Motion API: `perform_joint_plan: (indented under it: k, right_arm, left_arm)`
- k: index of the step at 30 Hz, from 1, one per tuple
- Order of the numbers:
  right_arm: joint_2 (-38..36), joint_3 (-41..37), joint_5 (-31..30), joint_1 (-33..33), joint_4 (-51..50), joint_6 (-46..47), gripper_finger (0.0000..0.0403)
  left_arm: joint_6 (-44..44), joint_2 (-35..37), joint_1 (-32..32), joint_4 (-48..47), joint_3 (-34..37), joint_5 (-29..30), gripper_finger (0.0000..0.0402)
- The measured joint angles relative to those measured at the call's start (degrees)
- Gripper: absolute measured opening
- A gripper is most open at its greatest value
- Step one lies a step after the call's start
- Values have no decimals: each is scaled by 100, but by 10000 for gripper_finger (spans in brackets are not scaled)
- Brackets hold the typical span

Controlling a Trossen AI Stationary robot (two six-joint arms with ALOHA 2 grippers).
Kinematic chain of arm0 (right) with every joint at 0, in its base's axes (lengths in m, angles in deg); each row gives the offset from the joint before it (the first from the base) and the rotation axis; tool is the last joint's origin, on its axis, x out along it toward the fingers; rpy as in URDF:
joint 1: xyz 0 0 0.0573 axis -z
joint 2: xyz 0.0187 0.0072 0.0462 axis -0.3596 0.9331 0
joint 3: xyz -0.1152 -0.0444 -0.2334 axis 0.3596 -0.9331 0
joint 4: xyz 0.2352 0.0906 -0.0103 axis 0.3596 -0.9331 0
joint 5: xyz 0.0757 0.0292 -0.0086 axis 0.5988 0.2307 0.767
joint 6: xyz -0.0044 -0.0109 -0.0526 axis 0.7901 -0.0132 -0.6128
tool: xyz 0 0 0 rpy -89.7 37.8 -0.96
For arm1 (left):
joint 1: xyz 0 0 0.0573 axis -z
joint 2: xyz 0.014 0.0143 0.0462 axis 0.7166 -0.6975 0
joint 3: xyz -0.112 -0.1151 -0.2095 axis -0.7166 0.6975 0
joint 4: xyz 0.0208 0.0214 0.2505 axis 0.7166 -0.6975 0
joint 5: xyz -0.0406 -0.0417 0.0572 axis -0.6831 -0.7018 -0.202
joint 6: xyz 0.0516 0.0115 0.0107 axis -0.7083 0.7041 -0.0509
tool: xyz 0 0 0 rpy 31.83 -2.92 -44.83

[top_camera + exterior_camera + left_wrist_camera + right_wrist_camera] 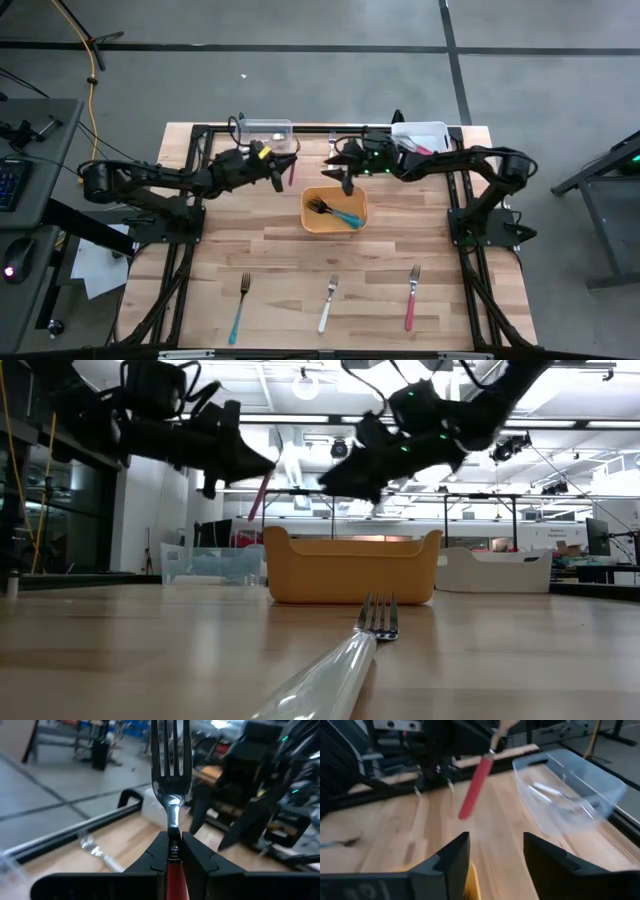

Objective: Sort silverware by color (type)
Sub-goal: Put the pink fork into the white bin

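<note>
A: Left gripper (283, 170) up in the air near the far edge of the table (270, 250), fingers (197, 862) pinched tight on a red-handled fork (291, 172).

B: Gripped right at the neck in the left wrist view, tines pointing away, red handle running back between the pads. Hanging tilted in the low view, handle end lowest.

A: Right gripper (347, 183) also raised, just over the far rim of the yellow bin (334, 229), jaws spread wide, nothing between them.

B: Facing the red-handled fork in the right wrist view. Close to it, not touching.

A: Inside the yellow bin, a blue-handled fork (340, 215) lying among dark tines. Can't count how many more in there.

B: Along the near edge of the table, 3 forks in a row, well apart: teal-handled fork (240, 309) toward the left corner, white-handled fork (328, 304) in the middle, pink-handled fork (411, 298) toward the right.

A: White-handled fork filling the low view, tines toward the yellow bin.

B: At the far edge, clear bin (266, 133) behind the left gripper, a silver fork (570, 800) lying in it. White bin (421, 137) toward the far right corner, something pink inside, too small to tell.
</note>
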Motion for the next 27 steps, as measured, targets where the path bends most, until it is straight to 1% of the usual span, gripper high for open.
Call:
perform_joint_plan:
  k: [2,6,12,17,21,24,27]
  right_arm:
    - [220,328,108,-46,2,147,189]
    - [661,948,667,-84,-3,361,210]
    - [1140,1606,1040,-143,-2,355,216]
    - [1315,1855,1152,-185,35,348,213]
    - [1367,1896,1357,-195,296,345,213]
    - [1367,1899,1343,-196,345,339,209]
    - [1367,1899,1326,-193,505,341,197]
  left_arm:
    - [-54,-2,-64,226,0,-238,21]
    - [-164,-2,-83,577,0,-533,21]
    - [-194,-2,-82,606,0,-651,21]
    - [-228,-2,-82,764,0,-708,21]
    - [-238,-2,-82,875,0,-797,21]
    - [-198,-2,-81,865,0,-800,21]
    - [-194,-2,-44,895,0,-798,21]
